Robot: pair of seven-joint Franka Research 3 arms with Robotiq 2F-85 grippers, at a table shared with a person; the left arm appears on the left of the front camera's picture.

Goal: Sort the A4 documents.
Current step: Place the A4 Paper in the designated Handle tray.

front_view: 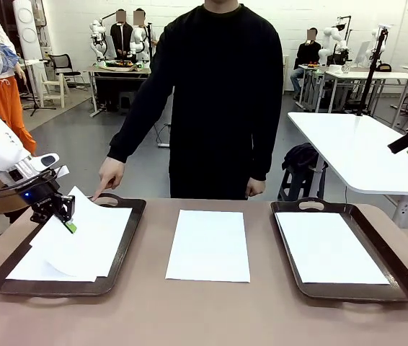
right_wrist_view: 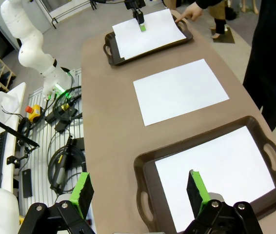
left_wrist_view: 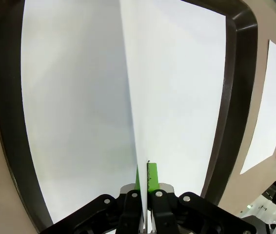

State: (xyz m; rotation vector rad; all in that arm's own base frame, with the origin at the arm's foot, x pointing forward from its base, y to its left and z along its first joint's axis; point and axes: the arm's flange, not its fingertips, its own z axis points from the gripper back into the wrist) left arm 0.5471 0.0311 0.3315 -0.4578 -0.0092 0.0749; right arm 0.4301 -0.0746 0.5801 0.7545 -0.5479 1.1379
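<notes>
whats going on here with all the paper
The left gripper is shut on one A4 sheet, holding it curled up over the left tray, which holds paper. The person's hand points at that tray's far rim. A middle sheet lies on the table, and a third sheet in the right tray. The right gripper hangs open, raised on that side.

Room inventory, as you face it:
- brown tabletop [front_view: 204,310], foreground
- grey floor [front_view: 81,144], evenly lit
- white wall [front_view: 298,18], rear
- white table [front_view: 362,155], near right
- further white tables [front_view: 366,75], far right
- black chair [front_view: 65,65], far left
- dark stool [front_view: 301,158], beside the white table
- cables [right_wrist_view: 62,109], on your slatted metal base beside the tabletop
</notes>
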